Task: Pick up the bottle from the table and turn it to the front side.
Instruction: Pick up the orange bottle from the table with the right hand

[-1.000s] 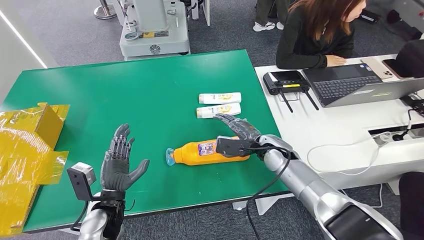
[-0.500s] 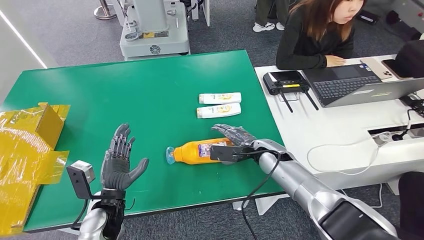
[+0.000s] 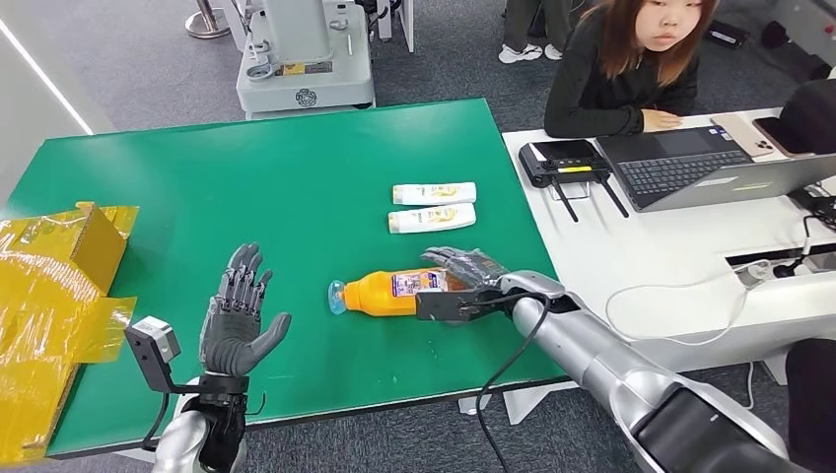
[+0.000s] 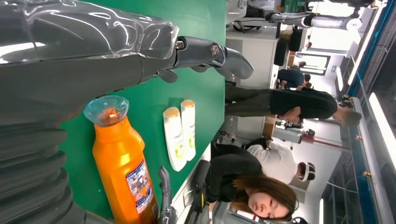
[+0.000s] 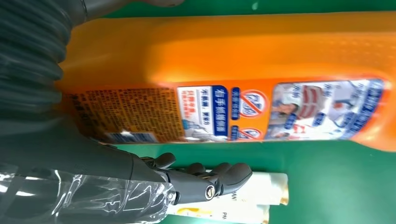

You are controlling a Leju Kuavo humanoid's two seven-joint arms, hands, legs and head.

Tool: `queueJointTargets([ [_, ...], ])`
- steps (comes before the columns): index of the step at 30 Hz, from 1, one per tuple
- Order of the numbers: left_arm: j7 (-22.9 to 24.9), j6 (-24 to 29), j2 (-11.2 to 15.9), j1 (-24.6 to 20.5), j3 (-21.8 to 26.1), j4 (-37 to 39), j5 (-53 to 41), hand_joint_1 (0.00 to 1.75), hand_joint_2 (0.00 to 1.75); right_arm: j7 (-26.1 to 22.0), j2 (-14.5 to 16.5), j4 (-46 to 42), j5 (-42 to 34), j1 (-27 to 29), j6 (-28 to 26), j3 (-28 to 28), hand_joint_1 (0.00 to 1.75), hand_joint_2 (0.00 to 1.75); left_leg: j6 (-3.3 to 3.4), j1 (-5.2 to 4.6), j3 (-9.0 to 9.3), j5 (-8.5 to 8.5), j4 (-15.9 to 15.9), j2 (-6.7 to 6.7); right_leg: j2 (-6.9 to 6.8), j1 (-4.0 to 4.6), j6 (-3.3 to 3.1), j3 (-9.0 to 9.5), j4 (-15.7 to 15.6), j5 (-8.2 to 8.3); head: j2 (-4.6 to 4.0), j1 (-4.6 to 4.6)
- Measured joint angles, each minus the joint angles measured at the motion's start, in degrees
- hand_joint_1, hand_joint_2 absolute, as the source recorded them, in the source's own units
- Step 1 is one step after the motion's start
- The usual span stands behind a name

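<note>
One orange bottle (image 3: 386,293) here, lying on its side on the green table (image 3: 296,187), clear cap pointing toward my left hand, label side up. My right hand (image 3: 461,281) sits at its base end, fingers stretched out along its far side; can't honestly tell if it's actually clamped on or just resting there. Just past it, two white tubes (image 3: 432,205) lie side by side, touching. A cardboard box covered in yellow tape (image 3: 49,296) sits at the table's left edge. My left hand (image 3: 235,320) hovers upright, fingers spread, holding nothing. One person (image 3: 631,64) sits at a laptop (image 3: 710,163) on the neighbouring white desk.
</note>
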Motion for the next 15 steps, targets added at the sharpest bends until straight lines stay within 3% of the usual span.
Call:
queueJointTargets([
  [2, 0.1, -0.2, 0.1, 0.0, 0.0, 0.0, 0.0, 0.0, 1.75, 0.4, -0.5, -0.1, 0.1, -0.3, 0.6, 0.6, 1.46, 1.75, 0.0, 0.0, 0.0, 0.0, 0.0, 0.0, 0.0, 0.0, 0.0, 0.01, 0.0, 0.0, -0.01, 0.0],
  [5, 0.3, -0.5, 0.2, 0.0, 0.0, 0.0, 0.2, 0.0, 1.75, 0.7, -1.0, -0.2, 0.1, -0.5, 1.3, 1.2, 1.69, 1.75, 0.0, 0.0, 0.0, 0.0, 0.0, 0.04, 0.02, 0.0, 0.02, 0.01, 0.0, 0.02, 0.0, 0.01],
  [15, 1.0, -1.6, 0.3, -0.2, 0.0, 0.0, 1.3, 0.0, 1.75, 1.0, -1.8, -0.4, -0.1, -1.0, 1.3, 2.7, 1.74, 1.75, 0.0, 0.01, 0.01, 0.0, 0.0, 0.04, 0.02, 0.0, 0.04, 0.0, 0.0, 0.03, 0.01, 0.0],
])
